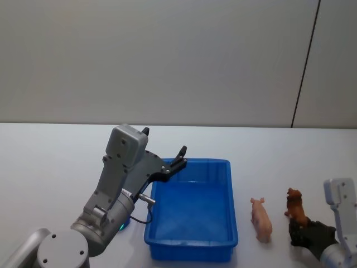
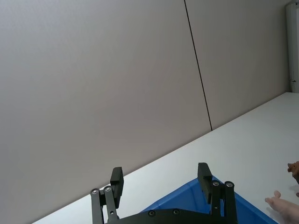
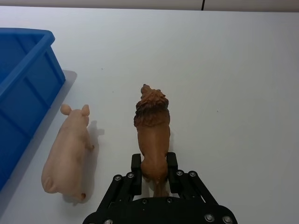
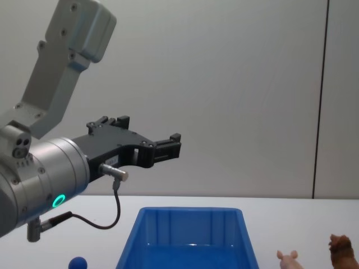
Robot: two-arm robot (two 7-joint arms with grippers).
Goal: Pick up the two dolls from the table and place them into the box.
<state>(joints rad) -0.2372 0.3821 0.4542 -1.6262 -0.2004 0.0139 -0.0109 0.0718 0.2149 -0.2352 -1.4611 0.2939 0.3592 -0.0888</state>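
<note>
The shaggy reddish-brown doll (image 3: 152,128) stands on the white table (image 3: 233,70), and my right gripper (image 3: 154,169) is shut on its hindquarters, one finger on each flank. The pale pink doll (image 3: 67,151) lies beside it, between it and the blue box (image 3: 28,88). In the head view the pink doll (image 1: 261,220) and the brown doll (image 1: 294,205) sit to the right of the box (image 1: 192,244), with the right gripper (image 1: 304,230) at the brown one. My left gripper (image 1: 179,157) hangs open and empty above the box's far left corner.
A small blue ball (image 4: 77,262) rests on the table left of the box (image 4: 190,212). A grey wall with a dark vertical seam stands behind the table. Bare tabletop lies to the right of the dolls and beyond the box.
</note>
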